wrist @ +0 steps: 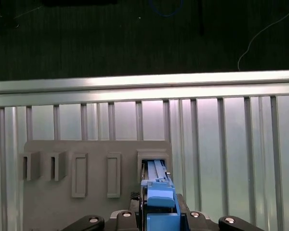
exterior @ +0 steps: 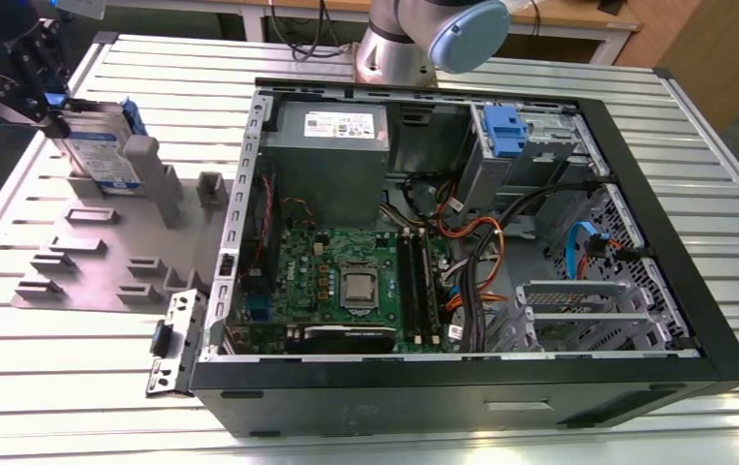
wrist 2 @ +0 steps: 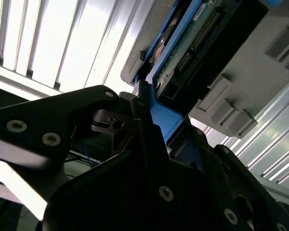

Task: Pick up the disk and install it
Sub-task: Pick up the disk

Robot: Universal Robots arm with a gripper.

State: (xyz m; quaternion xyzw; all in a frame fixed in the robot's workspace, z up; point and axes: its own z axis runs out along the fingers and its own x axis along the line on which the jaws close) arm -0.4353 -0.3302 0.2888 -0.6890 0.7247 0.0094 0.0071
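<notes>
At upper left of the exterior view, the disk stands on edge in the grey fixture, long axis upright. The gripper has its fingers closed on the disk's upper blue carrier end.

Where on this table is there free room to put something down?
Bare table lies between the grey holder plate and the near edge at the exterior view's left, and beside the computer case at the exterior view's right. Crowded: inside the case, full of cables, and the plate's end where the gripper is at the disk.
</notes>
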